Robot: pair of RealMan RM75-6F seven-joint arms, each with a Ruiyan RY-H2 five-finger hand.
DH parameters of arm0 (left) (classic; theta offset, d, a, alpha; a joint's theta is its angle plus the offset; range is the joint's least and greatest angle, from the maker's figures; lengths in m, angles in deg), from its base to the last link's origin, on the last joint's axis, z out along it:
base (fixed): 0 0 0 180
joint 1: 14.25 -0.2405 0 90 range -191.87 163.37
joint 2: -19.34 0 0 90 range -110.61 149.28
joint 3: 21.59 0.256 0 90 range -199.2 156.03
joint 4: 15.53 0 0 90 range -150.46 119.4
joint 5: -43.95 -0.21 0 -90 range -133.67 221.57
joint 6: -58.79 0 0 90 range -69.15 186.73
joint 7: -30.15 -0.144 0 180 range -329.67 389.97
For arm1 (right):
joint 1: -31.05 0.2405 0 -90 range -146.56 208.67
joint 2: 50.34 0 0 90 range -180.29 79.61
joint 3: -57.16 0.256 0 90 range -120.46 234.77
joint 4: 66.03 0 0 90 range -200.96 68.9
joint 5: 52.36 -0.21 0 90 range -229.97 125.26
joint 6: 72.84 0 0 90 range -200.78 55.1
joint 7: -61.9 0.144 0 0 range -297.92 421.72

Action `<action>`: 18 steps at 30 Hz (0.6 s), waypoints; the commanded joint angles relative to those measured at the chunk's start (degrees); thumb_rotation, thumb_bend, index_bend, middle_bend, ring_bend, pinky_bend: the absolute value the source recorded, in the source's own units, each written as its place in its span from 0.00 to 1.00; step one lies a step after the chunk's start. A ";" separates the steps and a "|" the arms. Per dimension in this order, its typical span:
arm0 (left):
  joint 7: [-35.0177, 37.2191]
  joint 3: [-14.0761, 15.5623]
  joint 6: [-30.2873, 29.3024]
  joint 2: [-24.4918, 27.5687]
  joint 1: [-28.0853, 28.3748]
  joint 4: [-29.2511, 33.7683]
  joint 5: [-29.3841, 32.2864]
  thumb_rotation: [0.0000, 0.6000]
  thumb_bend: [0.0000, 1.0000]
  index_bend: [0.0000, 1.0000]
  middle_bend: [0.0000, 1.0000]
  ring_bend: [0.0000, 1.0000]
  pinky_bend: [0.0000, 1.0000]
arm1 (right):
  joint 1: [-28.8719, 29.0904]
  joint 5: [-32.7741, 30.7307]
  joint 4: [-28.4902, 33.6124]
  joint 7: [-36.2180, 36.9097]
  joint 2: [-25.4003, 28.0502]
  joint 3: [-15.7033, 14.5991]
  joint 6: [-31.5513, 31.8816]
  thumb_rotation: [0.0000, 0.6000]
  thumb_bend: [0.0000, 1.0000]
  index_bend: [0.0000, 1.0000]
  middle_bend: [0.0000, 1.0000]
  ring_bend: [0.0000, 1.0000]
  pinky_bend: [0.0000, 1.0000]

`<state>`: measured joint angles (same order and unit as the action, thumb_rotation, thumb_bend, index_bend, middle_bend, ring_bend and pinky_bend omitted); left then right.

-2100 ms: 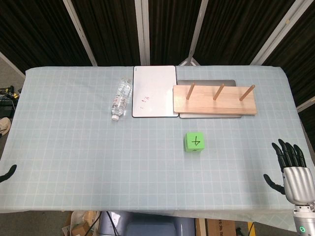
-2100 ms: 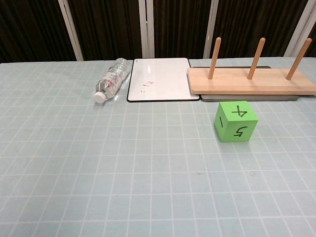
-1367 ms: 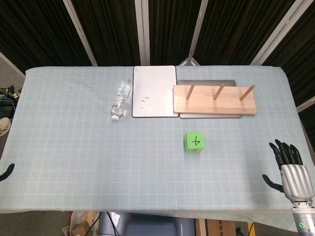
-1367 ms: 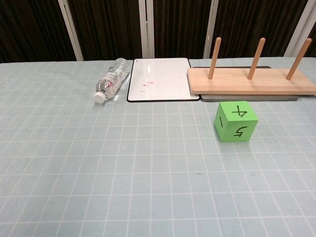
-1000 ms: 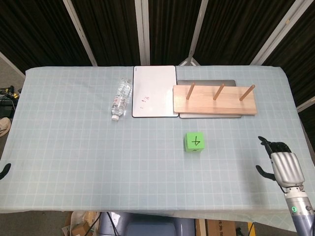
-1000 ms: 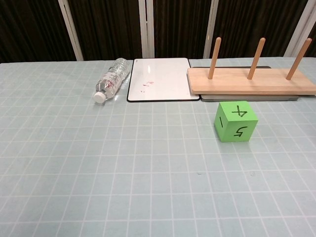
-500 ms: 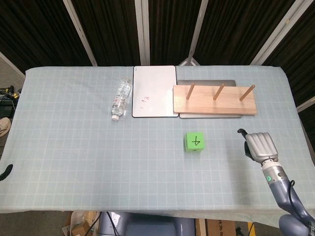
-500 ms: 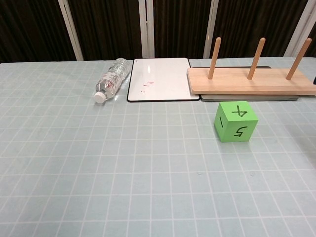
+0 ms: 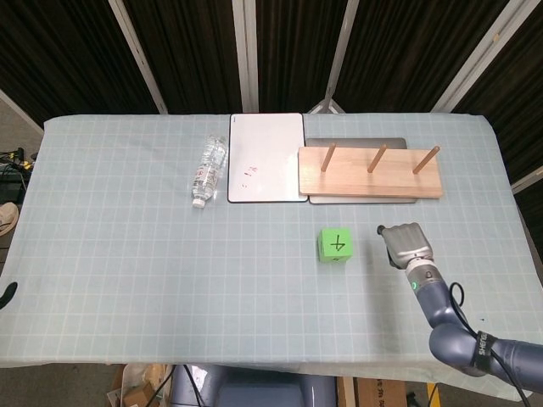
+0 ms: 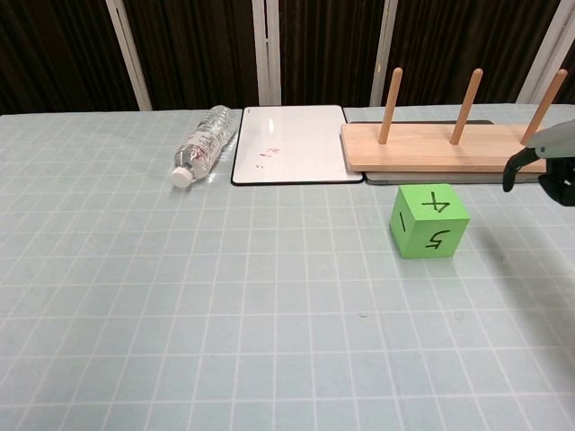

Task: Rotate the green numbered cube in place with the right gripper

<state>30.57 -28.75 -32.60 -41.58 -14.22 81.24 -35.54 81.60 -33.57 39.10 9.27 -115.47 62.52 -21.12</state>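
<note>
Left hand: a dark sliver (image 9: 7, 294) is showing at the left edge of the head view, off the near-left corner of the table; I cannot tell how its fingers are lying. The chest view is not catching it.

Right hand (image 9: 405, 244): it is hovering over the near-right part of the table, to the right of the cube and apart from it, holding nothing. From above only its silver back is showing, fingers turned down out of sight. In the chest view a dark fingertip is curving down at the right edge, level with the board's front. The fingers are mostly curled.

Green numbered cube (image 10: 429, 220): it is sitting flat on the tablecloth, right of centre, just in front of the wooden board without touching it. A 4 is facing up, a 5 is facing the chest camera, a 1 is on its left side.

Tablecloth (image 9: 127, 254): pale, gridded, covering the whole table.

Water bottle (image 10: 199, 145): it is lying on its side, white cap pointing toward the robot, just left of the whiteboard.

Whiteboard (image 10: 292, 143): it is lying flat at the far centre, a few small red marks on it.

Wooden peg board (image 10: 449, 146): three upright pegs are standing on it; it is resting on a grey slab (image 9: 356, 142) beside the whiteboard.
</note>
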 commanded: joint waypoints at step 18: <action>-1.33 0.06 0.73 -0.40 0.40 0.08 0.30 1.00 0.31 0.10 0.00 0.00 0.00 | 7.57 -6.04 -0.58 2.88 -3.54 -1.83 -0.56 1.00 0.86 0.25 0.83 0.74 0.62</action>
<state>29.23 -28.69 -31.87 -41.98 -13.82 81.32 -35.24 88.91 -39.46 38.48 12.13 -118.86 60.87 -21.77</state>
